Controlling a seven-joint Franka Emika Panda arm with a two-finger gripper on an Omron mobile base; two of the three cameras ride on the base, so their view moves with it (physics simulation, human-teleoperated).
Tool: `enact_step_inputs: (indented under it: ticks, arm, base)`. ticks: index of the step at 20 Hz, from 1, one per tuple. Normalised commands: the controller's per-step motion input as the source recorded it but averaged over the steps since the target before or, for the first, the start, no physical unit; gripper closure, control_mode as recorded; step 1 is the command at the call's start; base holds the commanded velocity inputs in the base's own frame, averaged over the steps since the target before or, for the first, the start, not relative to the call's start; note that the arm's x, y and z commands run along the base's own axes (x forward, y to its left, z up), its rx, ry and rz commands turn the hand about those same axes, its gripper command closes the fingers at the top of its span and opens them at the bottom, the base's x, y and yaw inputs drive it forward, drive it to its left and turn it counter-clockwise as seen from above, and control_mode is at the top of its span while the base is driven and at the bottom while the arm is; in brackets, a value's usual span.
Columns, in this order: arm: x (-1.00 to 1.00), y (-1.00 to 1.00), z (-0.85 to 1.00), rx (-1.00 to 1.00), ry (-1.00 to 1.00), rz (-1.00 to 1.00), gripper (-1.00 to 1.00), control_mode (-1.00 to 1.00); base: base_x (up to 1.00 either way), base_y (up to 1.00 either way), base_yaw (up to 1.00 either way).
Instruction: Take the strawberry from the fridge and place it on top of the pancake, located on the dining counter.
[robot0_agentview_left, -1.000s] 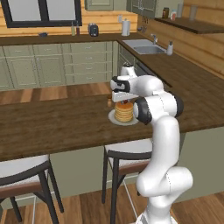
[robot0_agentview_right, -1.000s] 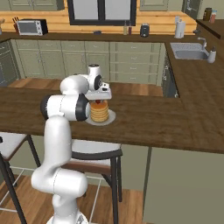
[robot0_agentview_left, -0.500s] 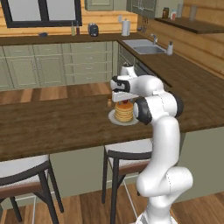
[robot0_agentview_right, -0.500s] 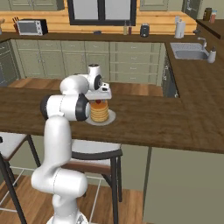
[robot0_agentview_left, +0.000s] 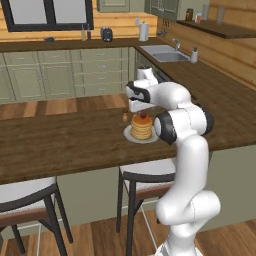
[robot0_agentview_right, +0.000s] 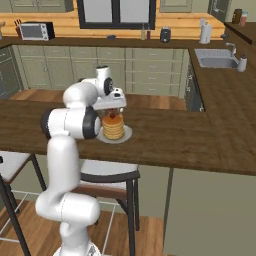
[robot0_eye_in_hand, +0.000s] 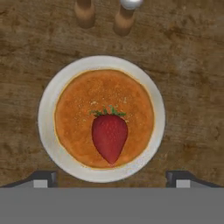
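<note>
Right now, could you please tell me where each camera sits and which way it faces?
Left base view: behind the arm's left, facing the dining counter; arm at right.
Right base view: behind its right; arm at left.
Hand view: straight down on the strawberry atop the pancake; gripper open.
All share the plate.

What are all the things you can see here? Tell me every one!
strawberry: one, red, lying on top of the pancake.
pancake: one stack, golden-brown, on the plate.
plate: one, white, on the dining counter.
dining counter: one, dark brown wood, under the plate.
shakers: two, brown, on the counter just beyond the plate.
stools: two, dark frames, in front of the counter.
sink: one, grey, in the far counter.
toaster oven: one, silver, on the back counter.
hand: one, dark fingertips spread wide open above the plate, holding nothing.
</note>
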Motion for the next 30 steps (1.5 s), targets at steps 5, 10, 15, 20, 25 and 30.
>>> enact_step_inputs:
  ticks: [5, 10, 15, 20, 25, 30]
  arm:
    - [-0.59, 0.01, 0.53, -0.1, -0.02, -0.06, -1.0, -1.0]
    - [-0.99, 0.0, 0.24, 0.03, -0.09, -0.13, -1.0, -1.0]
    - [-1.0, 0.0, 0.41, 0.16, -0.06, -0.13, -1.0, -1.0]
    - [-1.0, 0.15, 0.7, 0.06, 0.05, -0.04, -1.0, -1.0]
    - [-1.0, 0.38, 0.29, 0.0, 0.11, 0.0, -1.0, -1.0]
    - [-1.0, 0.67, 0.0, 0.0, 0.05, 0.0, -1.0, -1.0]
  base:
    - [0.0, 0.0, 0.0]
    - [0.0, 0.0, 0.0]
    - [0.0, 0.0, 0.0]
    - [0.0, 0.0, 0.0]
    - [0.0, 0.0, 0.0]
    - [0.0, 0.0, 0.0]
